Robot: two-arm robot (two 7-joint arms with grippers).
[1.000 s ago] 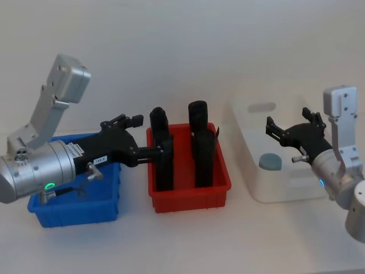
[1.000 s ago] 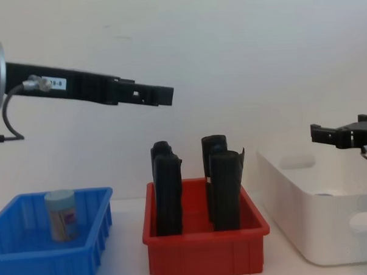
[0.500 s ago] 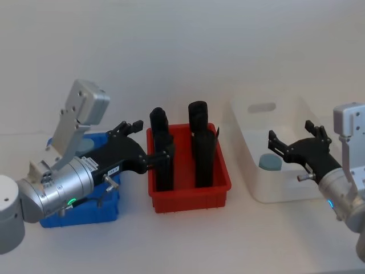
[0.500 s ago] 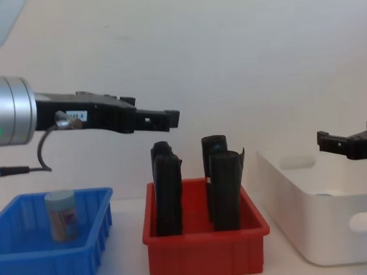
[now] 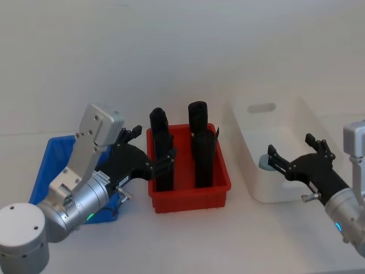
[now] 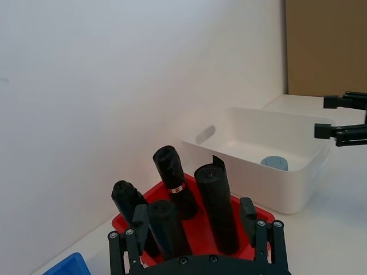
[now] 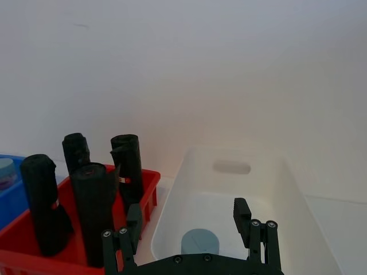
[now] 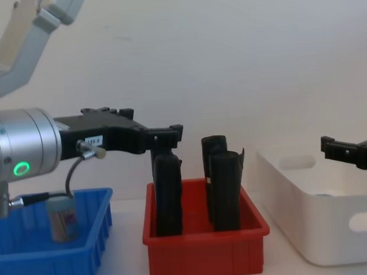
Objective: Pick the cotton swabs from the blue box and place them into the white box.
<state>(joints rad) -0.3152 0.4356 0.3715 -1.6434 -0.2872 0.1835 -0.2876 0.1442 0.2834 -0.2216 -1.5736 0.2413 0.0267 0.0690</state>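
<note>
Left pincer (image 5: pixel 153 143) is hovering wide and empty at the red bin (image 5: pixel 191 193). Right pincer (image 5: pixel 290 149) (also wide, empty) is hanging over the white box (image 5: pixel 251 108), which is holding 1 cotton swabs tub (image 7: pixel 200 241).

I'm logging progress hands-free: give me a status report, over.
Left tool open, empty, beside black rolls in red bin. Right tool open, empty, at white box near edge. One cotton swabs tub in blue box, another in white box.

We see a red plastic bin (image 5: pixel 191 201) on the white tabletop (image 5: pixel 228 242), holding four tall black rolled cylinders (image 5: pixel 202 160) standing upright (one wears a small white-and-red band (image 6: pixel 176 188)).
</note>
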